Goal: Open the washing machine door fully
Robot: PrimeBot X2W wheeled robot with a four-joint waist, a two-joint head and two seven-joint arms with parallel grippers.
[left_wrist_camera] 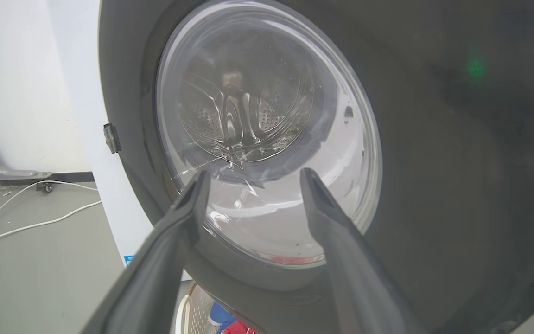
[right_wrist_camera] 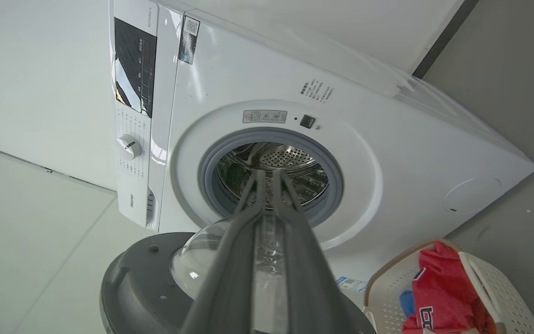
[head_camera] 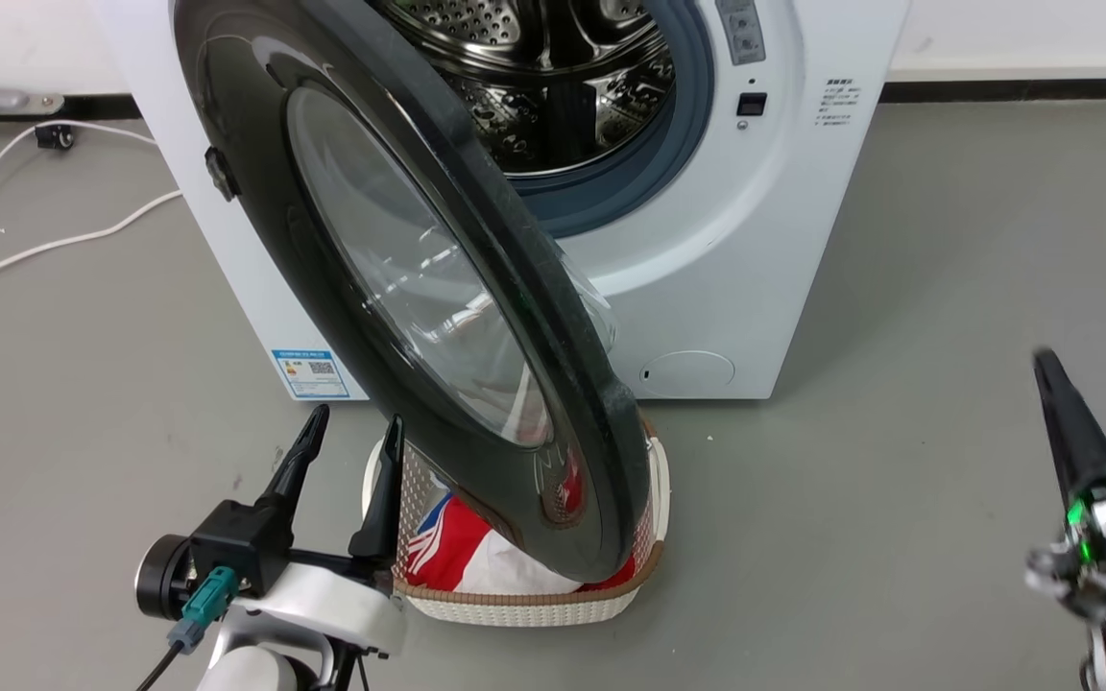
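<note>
Head view was dominated by the washing machine door [head_camera: 419, 278], which stood roughly half open. Its glossy black ring and clear glass window were angled out from the left side of the washing machine [head_camera: 726, 269], and its lower edge hung over a white basket [head_camera: 515, 603] of red and white clothes [head_camera: 476, 557]. The left gripper [head_camera: 357, 416] was seen at the lower left with its fingers spread wide and nothing between them. One fingertip lay just beside the door's lower rim, though contact could not be judged. The right gripper [head_camera: 1043, 357] was placed well apart at the right edge, its fingers appearing as one dark spike. Beyond the door, the grey gasket [head_camera: 649, 163] and perforated steel drum [head_camera: 553, 86] were exposed, and a blue label [head_camera: 310, 372] and round cap [head_camera: 687, 370] were noted low on the front. In the left wrist view the two spread fingers [left_wrist_camera: 174, 222] were framed against the door's outer glass, through which the drum was visible. In the right wrist view the right gripper's fingers were pressed almost together and were empty. The door's inner face, with its bulging glass bowl, was seen below them, and the control panel [right_wrist_camera: 132, 74] and dial [right_wrist_camera: 129, 146] lay farther off.
</note>
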